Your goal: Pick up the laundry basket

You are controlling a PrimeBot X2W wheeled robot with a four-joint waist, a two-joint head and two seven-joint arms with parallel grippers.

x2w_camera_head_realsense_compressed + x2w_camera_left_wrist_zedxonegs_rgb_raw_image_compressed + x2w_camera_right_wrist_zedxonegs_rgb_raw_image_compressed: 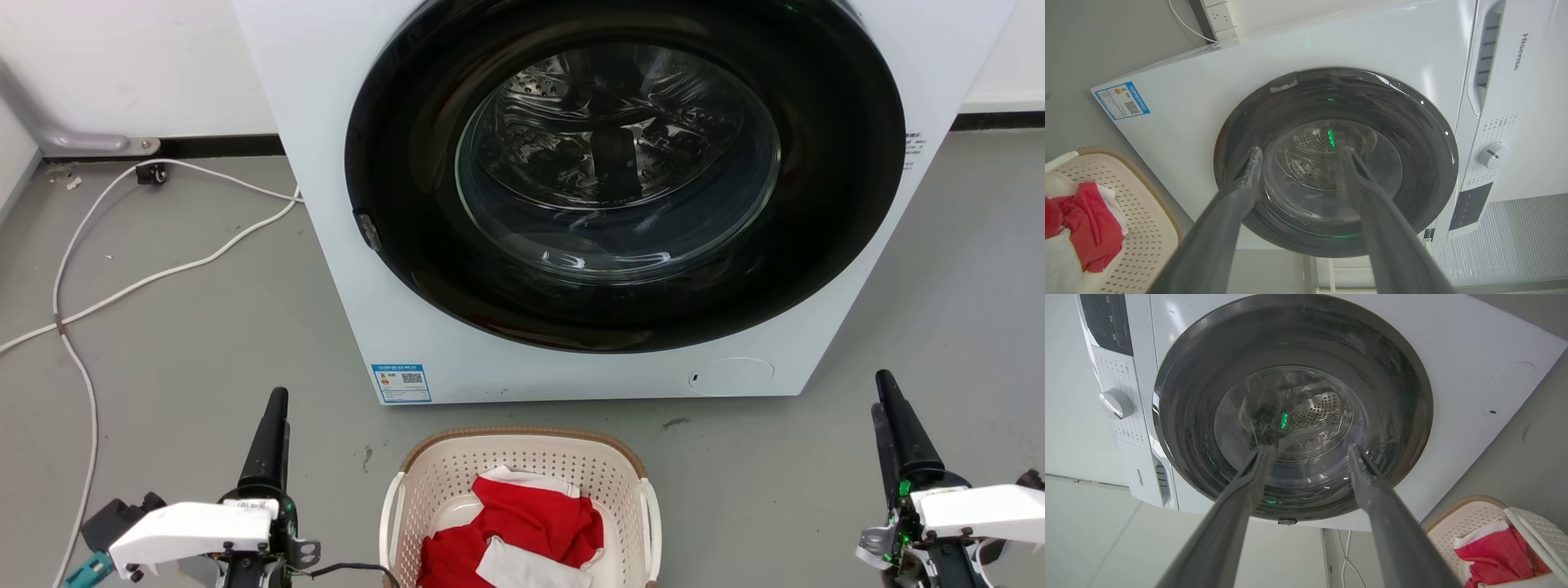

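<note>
Laundry basket (pixel 522 461): cream, perforated walls, brown rim, white side handles.

I have bare grey floor (pixel 204 367) on both sides of the laundry basket (pixel 522 433), so its white side handles (pixel 390 523) can be reached from either flank; the left gripper (pixel 277 398) stands well out to one side and the right gripper (pixel 886 384) well out to the other, fingers spread on both, with open floor between each and the basket; the washing machine (pixel 326 204) stands near the basket's far rim, leaving me a narrow strip of floor there; red and white clothes (pixel 531 514) take up the inside; a white cable (pixel 163 273) trails across the floor far left; a thin dark lead (pixel 347 565) lies just beside the left handle.
</note>
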